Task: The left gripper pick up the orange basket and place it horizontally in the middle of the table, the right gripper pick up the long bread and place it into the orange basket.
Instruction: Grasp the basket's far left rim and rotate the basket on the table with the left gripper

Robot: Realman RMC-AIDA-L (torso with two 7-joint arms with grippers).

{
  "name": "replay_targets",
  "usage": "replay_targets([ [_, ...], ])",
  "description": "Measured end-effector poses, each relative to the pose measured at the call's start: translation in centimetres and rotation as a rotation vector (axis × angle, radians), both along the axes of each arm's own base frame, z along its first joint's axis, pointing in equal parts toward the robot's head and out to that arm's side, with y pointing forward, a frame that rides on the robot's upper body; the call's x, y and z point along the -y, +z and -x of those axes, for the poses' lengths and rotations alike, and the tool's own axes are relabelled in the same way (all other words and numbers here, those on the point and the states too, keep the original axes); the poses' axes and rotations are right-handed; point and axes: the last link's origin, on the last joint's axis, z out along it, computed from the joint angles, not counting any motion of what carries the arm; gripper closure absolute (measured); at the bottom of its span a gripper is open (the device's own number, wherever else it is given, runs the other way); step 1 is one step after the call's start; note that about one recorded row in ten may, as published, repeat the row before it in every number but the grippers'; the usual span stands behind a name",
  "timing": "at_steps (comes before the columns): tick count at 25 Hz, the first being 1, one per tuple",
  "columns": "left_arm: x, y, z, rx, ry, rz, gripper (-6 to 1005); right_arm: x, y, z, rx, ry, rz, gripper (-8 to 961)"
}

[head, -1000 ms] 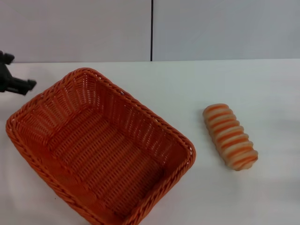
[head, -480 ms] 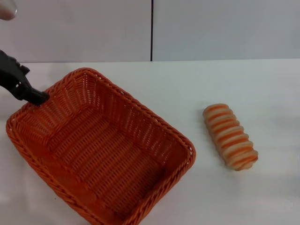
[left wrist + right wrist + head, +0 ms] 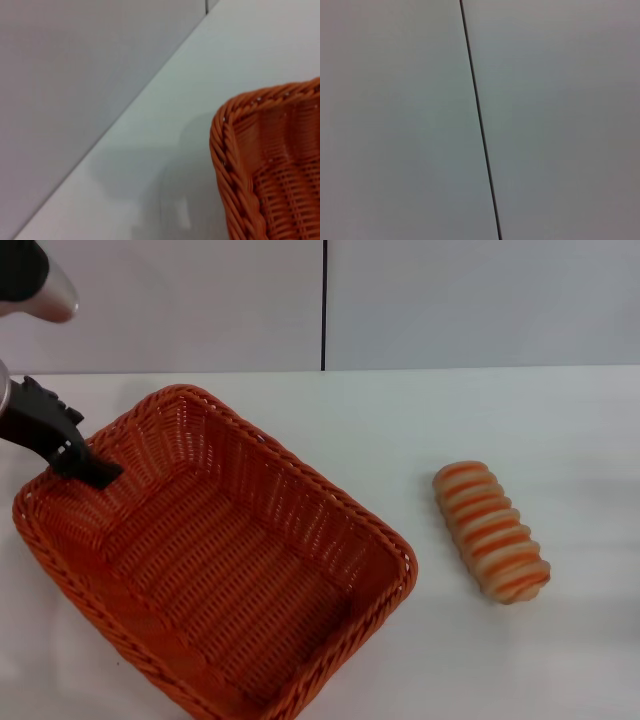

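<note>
Two risks from here, both at the left gripper [image 3: 92, 468], which sits at the far-left corner of the orange basket [image 3: 215, 560]. First: both dark fingertips show in the head view, one on each side of the rim of the short wall, but it's still open and has no hold yet, and if it doesn't stay astride the braided rim it could close on air or push the corner away. Second: a corner pinch on a basket this big, well off its centre, will likely let it swing or tilt on the lift, and the sloped woven wall looks easy to slip off. Basket lies skewed on the table [image 3: 400, 425], left of centre, its near corner running off the bottom of the head view, so it needs turning as well as moving; a loose hold would spoil that. Long bread [image 3: 491, 530] lies well to the right of the basket, apart from it, so a wide swing could clip it. Pose: left arm comes in from the upper left, wrist high, claw angled down and inward. Left wrist view shows just the basket's rounded corner [image 3: 235, 165] and bare table beside it, no fingers. Right gripper is out of sight; its wrist camera faces only a plain wall with a dark seam, so that arm looks parked
</note>
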Motion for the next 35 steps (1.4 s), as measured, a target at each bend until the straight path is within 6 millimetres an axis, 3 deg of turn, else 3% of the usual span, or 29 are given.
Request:
replay_targets([
  [24, -0.2, -2.4, 1.2, -0.064, 0.059, 0.055, 287, -0.3, 0.3, -0.5, 0.012, -0.025, 0.008, 205],
  [35, -0.8, -2.3, 0.3, -0.048, 0.067, 0.009, 530, -0.4, 0.4, -0.6, 0.019, -0.032, 0.011, 204],
])
